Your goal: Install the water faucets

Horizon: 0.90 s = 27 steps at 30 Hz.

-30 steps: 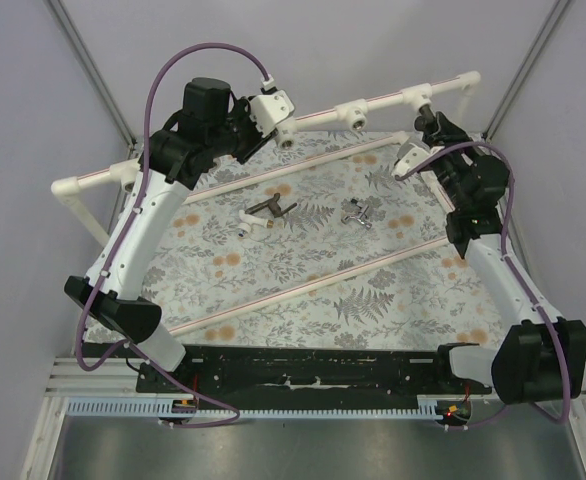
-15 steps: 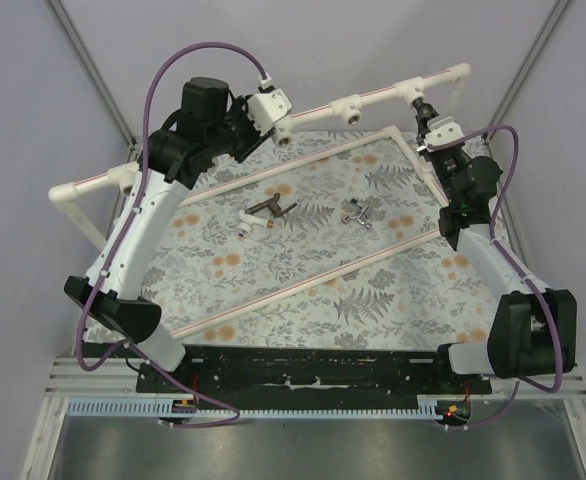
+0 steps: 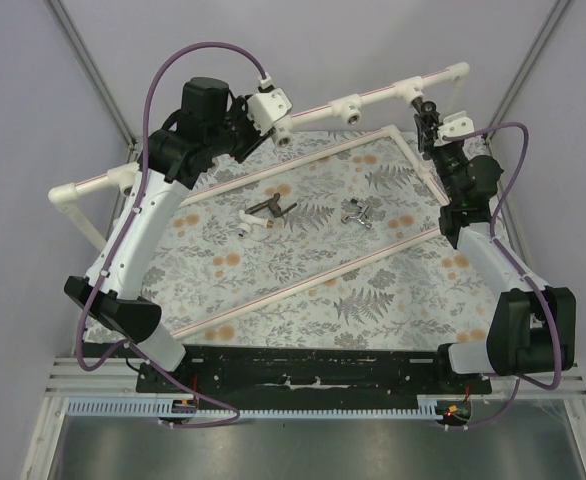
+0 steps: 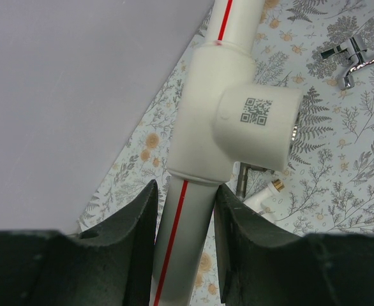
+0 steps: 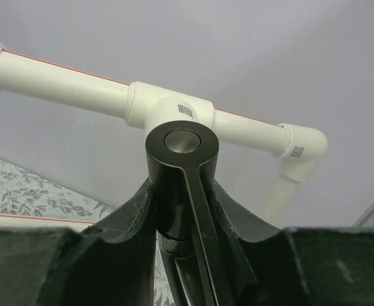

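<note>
Left claw [image 4: 184, 201], closed on the white pipe [image 4: 174, 255] just under a socket [image 4: 257, 124], steadies it; its arm reaches far over the cloth [image 3: 303, 262]. Short tap [image 3: 261, 213] and silver tap [image 3: 359, 213] lie loose there. Right claw [image 5: 182, 197], arm raised high, pinches the long dark tap [image 5: 182, 150] at the far-right socket [image 5: 173, 103]: probably threading it, so next needs straight, careful turning.

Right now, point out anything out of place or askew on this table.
The white pipe frame sits slanted across the floral mat, with the left gripper clamped on its rail. A dark faucet and a silver faucet lie loose on the mat. Nothing looks damaged.
</note>
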{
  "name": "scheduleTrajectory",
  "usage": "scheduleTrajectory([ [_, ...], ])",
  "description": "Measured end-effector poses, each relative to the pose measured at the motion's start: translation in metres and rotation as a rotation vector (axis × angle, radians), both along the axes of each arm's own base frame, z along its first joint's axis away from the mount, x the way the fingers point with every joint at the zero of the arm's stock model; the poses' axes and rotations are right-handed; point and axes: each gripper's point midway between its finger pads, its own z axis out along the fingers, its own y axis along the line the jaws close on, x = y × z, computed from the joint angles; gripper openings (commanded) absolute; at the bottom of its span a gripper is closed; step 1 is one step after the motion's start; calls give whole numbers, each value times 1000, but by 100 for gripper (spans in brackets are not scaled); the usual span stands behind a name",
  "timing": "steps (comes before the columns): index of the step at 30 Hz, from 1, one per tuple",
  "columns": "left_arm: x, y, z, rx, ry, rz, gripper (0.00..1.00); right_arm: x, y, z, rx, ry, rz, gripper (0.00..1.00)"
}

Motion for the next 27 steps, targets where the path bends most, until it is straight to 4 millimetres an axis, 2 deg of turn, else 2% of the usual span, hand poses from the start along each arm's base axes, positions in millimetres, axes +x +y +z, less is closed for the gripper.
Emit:
scheduleTrajectory([
  [10,0,0,0,-3,1,1,2,1,-1,1,-211,-53,-22,0],
  [13,0,0,0,-7,2,4,2,4,-1,2,-205,-42,-7,0],
  [18,0,0,1,-12,3,7,2,7,2,1,-13,41,43,0],
  [27,1,0,1,-14,4,9,2,8,6,-1,491,248,110,0],
])
